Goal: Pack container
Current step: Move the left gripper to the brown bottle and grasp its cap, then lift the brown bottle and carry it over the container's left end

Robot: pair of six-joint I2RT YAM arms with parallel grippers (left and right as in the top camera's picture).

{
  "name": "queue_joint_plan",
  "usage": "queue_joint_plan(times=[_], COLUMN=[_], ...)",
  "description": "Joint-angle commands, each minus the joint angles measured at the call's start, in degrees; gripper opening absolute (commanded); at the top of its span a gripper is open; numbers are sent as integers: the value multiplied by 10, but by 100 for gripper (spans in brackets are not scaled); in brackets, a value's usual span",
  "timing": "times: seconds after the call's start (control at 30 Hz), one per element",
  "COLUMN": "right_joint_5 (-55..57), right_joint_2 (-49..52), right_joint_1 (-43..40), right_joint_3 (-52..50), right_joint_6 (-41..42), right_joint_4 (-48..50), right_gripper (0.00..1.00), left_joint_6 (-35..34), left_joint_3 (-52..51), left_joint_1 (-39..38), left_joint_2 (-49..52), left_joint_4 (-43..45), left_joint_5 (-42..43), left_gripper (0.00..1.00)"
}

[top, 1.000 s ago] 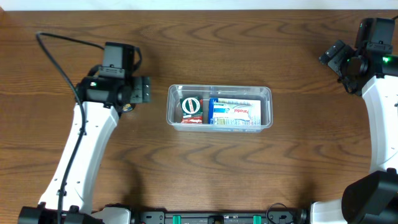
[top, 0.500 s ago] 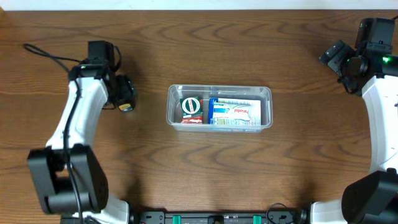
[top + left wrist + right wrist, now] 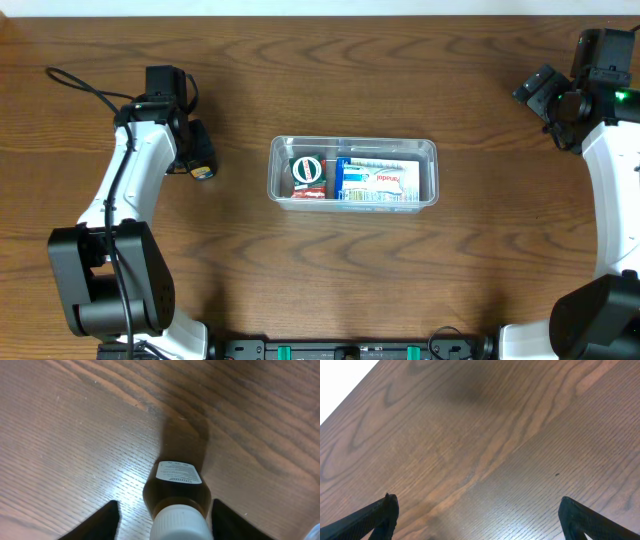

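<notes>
The container (image 3: 431, 149), a clear rectangular bin, sits mid-table holding a green-and-red packet (image 3: 307, 175) and a blue-and-white box (image 3: 376, 180). A brown bottle (image 3: 175, 487) with a white cap (image 3: 179, 524) and a small white label lies on the wood to the container's left, its end (image 3: 203, 173) just showing in the overhead view. My left gripper (image 3: 165, 516) straddles its cap end: the right finger sits close against the bottle, the left finger stands apart with bare wood between. My right gripper (image 3: 479, 517) hangs wide open over bare wood at the far right (image 3: 541, 90).
A black cable (image 3: 85, 85) loops over the table behind the left arm. The table's far edge (image 3: 320, 10) runs along the top. The white arm links stand along both sides.
The left arm has swung left, away from the container, and settled over the bottle. Its jaws have narrowed around the cap end. The right arm has not moved.
</notes>
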Motion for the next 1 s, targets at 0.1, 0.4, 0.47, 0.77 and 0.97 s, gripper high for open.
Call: queue_joint_plan(times=[0.1, 0.4, 0.47, 0.77, 0.97], right_joint_5=[2, 2, 2, 2, 2], right_joint_2=[0, 0, 0, 0, 0], right_joint_1=[-2, -2, -2, -2, -2], right_joint_3=[2, 2, 2, 2, 2], right_joint_6=[-5, -5, -5, -5, -5], right_joint_4=[1, 1, 1, 1, 1], right_gripper=[99, 99, 99, 99, 99], left_joint_6=[5, 5, 5, 79, 155], left_joint_3=[-4, -1, 6, 20, 20], left_joint_1=[0, -1, -1, -14, -50], left_joint_2=[-2, -3, -8, -87, -169], left_joint_4=[-1, -9, -19, -23, -5], left_joint_5=[2, 21, 26, 117, 146], left_gripper=[33, 26, 26, 25, 20])
